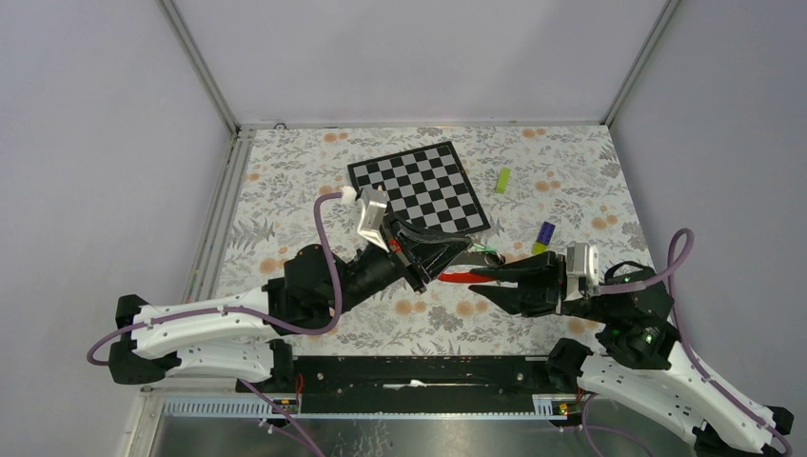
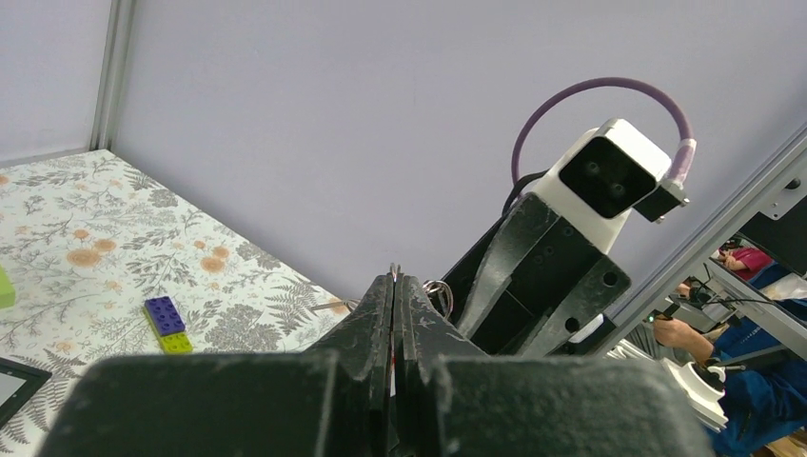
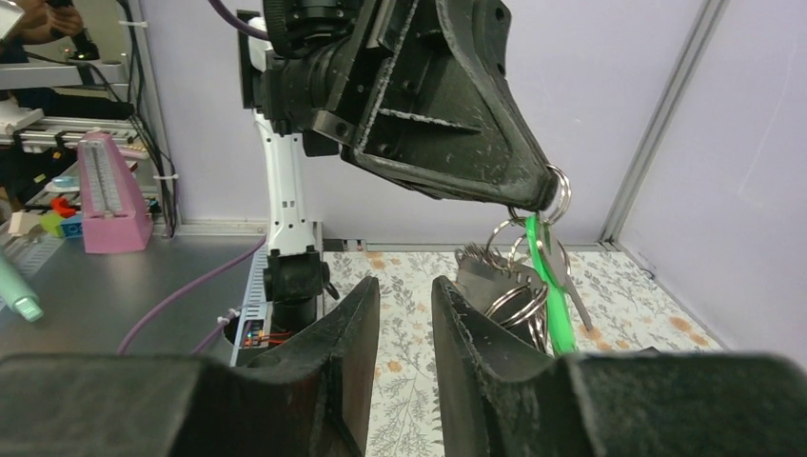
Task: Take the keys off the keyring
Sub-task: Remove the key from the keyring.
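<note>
L claw [image 2: 394, 281] is pressing tight together, pinching the keyring [image 3: 558, 193] right at its tips. The keys [image 3: 497, 284] are hanging in a bunch just under those tips, incl. a green key [image 3: 557, 305]. R claw [image 3: 404, 290] is sitting spread w/ nothing btwn its fingers, the bunch dangling just beside its right finger. Red strap [image 1: 459, 277] is showing at R claw's tips in top view.

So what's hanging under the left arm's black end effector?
A thin silvery metal keyring is pinched by the left end effector. Small silvery keys, more rings and a bright green strip dangle below it. Their lower ends are hidden behind the black right end effector.
</note>
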### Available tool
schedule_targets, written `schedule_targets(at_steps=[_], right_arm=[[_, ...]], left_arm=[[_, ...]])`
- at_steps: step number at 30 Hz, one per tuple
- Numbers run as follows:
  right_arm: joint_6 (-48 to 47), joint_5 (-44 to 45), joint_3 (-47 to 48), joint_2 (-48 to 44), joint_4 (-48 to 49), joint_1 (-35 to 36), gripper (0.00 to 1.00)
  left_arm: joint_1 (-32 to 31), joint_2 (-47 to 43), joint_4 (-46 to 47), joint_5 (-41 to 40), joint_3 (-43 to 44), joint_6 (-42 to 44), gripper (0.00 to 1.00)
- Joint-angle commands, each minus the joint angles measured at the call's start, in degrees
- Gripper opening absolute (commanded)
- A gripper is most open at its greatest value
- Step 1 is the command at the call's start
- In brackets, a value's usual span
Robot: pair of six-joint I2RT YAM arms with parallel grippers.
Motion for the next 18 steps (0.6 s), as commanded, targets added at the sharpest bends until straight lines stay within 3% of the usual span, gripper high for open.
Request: schedule_targets(at_steps=[1, 18], right_arm=[[0.82, 3.90, -1.58, 0.22, 6.14, 0.26, 0.34], [0.38, 9.78, -2.68, 0.61, 10.33, 0.25, 0.35]], left_arm=[[-0.25, -0.43, 5.21, 0.33, 1.22, -0.65, 0.00], [-0.25, 0.51, 5.86, 2.61, 0.92, -1.46, 0.00]])
